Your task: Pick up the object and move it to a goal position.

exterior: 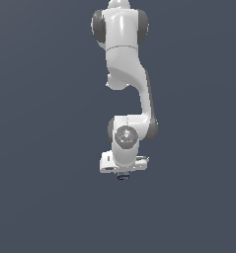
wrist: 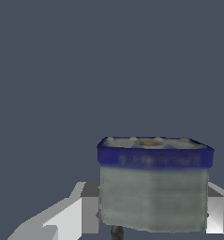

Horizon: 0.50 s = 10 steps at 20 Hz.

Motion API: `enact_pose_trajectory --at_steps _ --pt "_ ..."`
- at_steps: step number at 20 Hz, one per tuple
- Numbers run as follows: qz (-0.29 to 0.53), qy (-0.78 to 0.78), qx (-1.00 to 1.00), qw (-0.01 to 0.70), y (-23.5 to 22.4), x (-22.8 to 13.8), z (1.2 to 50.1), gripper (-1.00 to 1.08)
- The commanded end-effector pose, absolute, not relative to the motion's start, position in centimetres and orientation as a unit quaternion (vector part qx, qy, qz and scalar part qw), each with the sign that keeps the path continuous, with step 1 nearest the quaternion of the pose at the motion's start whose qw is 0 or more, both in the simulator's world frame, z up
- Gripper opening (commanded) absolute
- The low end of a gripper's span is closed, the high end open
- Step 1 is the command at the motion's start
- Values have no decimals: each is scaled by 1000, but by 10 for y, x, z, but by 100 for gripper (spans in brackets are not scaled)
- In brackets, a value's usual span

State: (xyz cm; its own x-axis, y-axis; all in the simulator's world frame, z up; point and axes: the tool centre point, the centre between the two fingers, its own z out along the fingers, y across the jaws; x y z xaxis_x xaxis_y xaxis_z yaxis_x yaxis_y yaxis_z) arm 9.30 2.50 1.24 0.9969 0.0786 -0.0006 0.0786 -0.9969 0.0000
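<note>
The small grey-green boxy block with a dark blue band [wrist: 153, 187] sits between the white fingers [wrist: 71, 218] of the arm's gripper [exterior: 123, 176]. In the wrist view a finger flanks each of its side walls, so the pincer is pinching the block. In the exterior view only a dark blue sliver shows just under the white hand, and no table edge or floor line appears around it, so whether the block is lifted or resting on something cannot be told.

The main risk, as I judge it, is slipping. The block is far smaller than the hand, the fingers seem to hold only its lower walls, and a quick swing toward the goal could twist it in the grip or drop it. No goal marker is visible in either view, so stopping at the wrong spot is a second risk.

The block looks nearly cubic, with no clear long axis. Its blue-banded end faces away from the palm, and a thin dark stem [wrist: 116, 231] at the opposite end points back toward the hand, in line with the fingers.
</note>
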Motion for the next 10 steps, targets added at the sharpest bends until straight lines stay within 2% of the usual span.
enact_pose_trajectory --at_steps 1,10 --pt "0 -39 -999 0 25 93 13 -100" --pt "0 -39 -999 0 21 90 18 -100"
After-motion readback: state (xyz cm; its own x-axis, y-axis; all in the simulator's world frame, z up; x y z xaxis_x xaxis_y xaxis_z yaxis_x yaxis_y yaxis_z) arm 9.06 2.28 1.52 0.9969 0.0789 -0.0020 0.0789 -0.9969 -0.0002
